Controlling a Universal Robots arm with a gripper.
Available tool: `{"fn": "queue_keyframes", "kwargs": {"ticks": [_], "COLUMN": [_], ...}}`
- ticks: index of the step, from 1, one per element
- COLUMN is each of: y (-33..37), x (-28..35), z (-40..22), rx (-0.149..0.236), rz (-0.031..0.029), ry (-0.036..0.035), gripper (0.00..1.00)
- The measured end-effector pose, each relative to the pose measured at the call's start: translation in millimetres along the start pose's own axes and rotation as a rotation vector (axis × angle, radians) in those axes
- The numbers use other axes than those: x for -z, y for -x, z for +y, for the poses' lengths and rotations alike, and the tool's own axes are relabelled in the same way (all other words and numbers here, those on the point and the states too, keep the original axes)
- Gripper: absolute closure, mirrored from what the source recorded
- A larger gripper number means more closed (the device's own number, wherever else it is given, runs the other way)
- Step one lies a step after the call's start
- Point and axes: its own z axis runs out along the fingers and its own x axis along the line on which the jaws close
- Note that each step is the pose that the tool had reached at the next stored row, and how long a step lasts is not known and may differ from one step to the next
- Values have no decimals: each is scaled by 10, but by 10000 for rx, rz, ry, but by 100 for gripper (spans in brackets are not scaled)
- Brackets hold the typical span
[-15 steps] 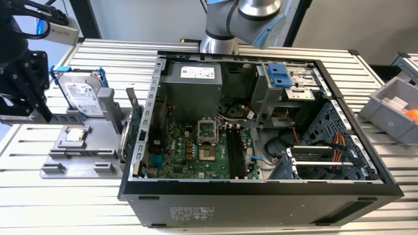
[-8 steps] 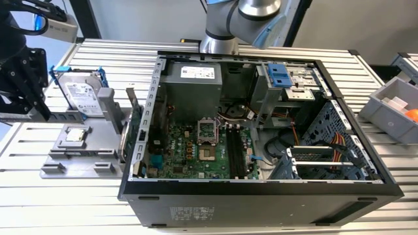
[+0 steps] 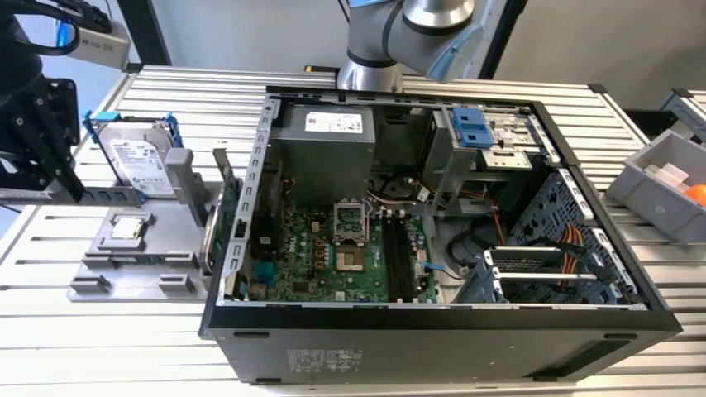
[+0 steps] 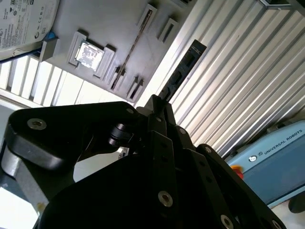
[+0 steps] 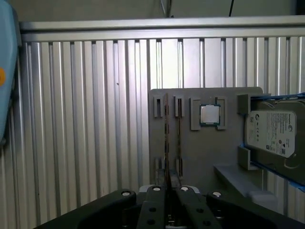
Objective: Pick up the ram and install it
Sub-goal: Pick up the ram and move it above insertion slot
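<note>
Pinches the ram (image 4: 183, 69), a thin flat dark stick, between black bolted metal fingers (image 4: 157, 119), most of its length jutting past the tips. Held off the ribbed aluminium tabletop (image 5: 86, 119), in line with a smooth grey slotted plate (image 5: 200, 152) carrying a square shiny chip (image 5: 209, 115) and a boxy hard drive (image 5: 271, 133). Off to the exterior view's left of the open black computer case (image 3: 441, 331).

Ribbed bare metal with a soft sheen for the table (image 5: 71, 119); matt grey plastic for the holder (image 5: 205, 162); bright polished metal on the processor lid (image 5: 209, 115); matt black metal with shiny screws (image 4: 165, 199) on the gripper (image 4: 159, 102); dark, matt ram (image 4: 182, 71); smooth black-painted case (image 3: 441, 331).
</note>
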Motion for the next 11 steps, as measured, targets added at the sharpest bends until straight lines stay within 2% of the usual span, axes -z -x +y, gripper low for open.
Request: {"fn": "queue_keyframes", "kwargs": {"ticks": [11], "y": [1], "x": [27], "z": [1], "rx": [0], "rz": [14], "ry": [-2], "gripper": [100]}}
